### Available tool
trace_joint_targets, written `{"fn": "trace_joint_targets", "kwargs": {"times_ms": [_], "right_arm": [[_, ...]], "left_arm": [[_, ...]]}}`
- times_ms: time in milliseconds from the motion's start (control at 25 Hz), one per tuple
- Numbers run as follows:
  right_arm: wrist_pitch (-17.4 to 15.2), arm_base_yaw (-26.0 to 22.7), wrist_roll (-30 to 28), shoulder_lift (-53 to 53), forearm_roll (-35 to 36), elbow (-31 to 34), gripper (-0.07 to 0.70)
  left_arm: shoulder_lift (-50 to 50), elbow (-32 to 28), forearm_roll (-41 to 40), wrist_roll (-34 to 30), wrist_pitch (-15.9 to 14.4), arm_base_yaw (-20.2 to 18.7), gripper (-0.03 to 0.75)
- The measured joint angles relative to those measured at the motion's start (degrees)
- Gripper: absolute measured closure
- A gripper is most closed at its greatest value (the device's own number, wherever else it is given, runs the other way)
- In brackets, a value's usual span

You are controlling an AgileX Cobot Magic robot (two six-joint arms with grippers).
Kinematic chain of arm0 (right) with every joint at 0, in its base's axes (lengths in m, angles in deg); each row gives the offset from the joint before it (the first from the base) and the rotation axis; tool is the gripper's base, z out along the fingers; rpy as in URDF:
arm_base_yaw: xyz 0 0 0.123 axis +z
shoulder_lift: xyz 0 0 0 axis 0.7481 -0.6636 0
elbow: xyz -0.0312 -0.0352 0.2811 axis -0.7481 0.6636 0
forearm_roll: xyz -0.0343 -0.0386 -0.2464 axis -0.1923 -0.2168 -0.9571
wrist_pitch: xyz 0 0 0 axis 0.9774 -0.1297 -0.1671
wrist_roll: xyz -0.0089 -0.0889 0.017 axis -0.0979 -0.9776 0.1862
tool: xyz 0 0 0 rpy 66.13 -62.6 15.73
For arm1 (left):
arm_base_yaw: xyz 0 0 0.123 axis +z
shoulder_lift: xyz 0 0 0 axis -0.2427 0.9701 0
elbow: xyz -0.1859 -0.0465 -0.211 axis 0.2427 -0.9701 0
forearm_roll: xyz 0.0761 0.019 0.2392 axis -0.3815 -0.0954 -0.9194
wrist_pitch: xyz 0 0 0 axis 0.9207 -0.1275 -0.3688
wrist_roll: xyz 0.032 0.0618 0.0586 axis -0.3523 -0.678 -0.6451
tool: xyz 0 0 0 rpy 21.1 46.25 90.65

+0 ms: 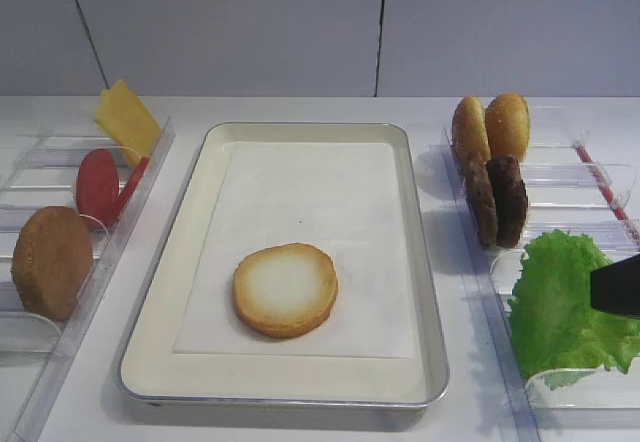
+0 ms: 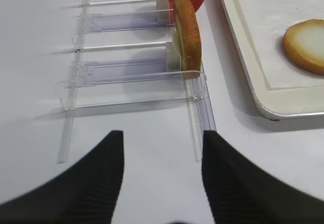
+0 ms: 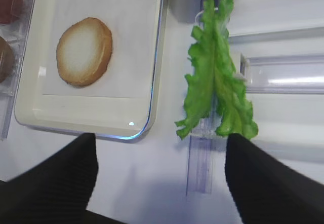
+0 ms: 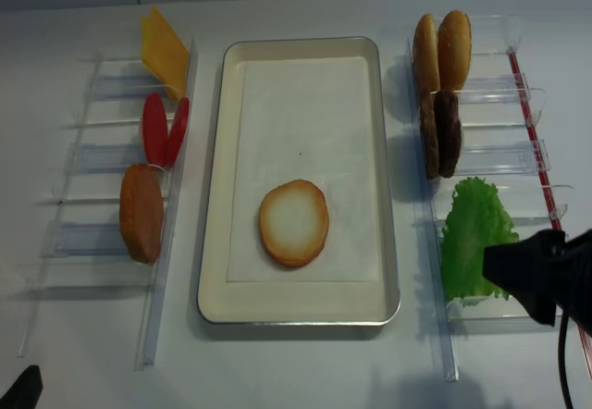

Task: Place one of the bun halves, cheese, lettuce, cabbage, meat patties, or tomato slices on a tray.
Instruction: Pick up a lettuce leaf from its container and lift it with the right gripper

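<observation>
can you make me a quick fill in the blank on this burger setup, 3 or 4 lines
1. The only food lying on the tray is a ____ with its pale face up.
2. The yellow cheese stands in the bins to the ____ of the tray.
3. The two meat patties stand just in front of two ____.
4. The right hand is ____, near the lettuce.

Missing: bun half; left; bun halves; open

Buns (image 4: 293, 223) 4 — patties (image 4: 440, 133) 2 — tomatoes (image 4: 154, 130) 2, cheese (image 4: 164, 53) 1, lettuce (image 4: 474, 238) 2.

In the exterior high view the right tool (image 1: 617, 286) is cut by the right edge and hides part of the lettuce (image 1: 560, 297). The left tool (image 4: 20, 391) shows only as a dark corner tip, its jaws unreadable.
</observation>
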Motion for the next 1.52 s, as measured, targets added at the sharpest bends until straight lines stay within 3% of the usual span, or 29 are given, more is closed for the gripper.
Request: {"fn": "trace_joint_targets", "kwargs": {"times_ms": [400,880,1200,1400,1520], "right_arm": [[4.57,0.0,-10.44,-11.35,6.03,-0.1,0.073],[8.29,0.0,-18.89,-18.38,11.74,-0.1,0.077],[9.44,0.0,-22.88,-21.67,15.49,-0.1,0.148],[10.19,0.0,-23.46,-21.67,15.64,-0.1,0.265],[10.51,0.0,-23.54,-21.67,15.27,-0.1,0.293]], "left_arm": [[0.0,0.0,0.0,0.0,0.0,0.0,0.385],[0.0,-0.09,0.0,0.0,0.0,0.0,0.385],[0.0,-0.09,0.0,0.0,0.0,0.0,0.384],[0.0,-0.09,0.0,0.0,0.0,0.0,0.385],[0.0,-0.09,0.0,0.0,0.0,0.0,0.385]]}}
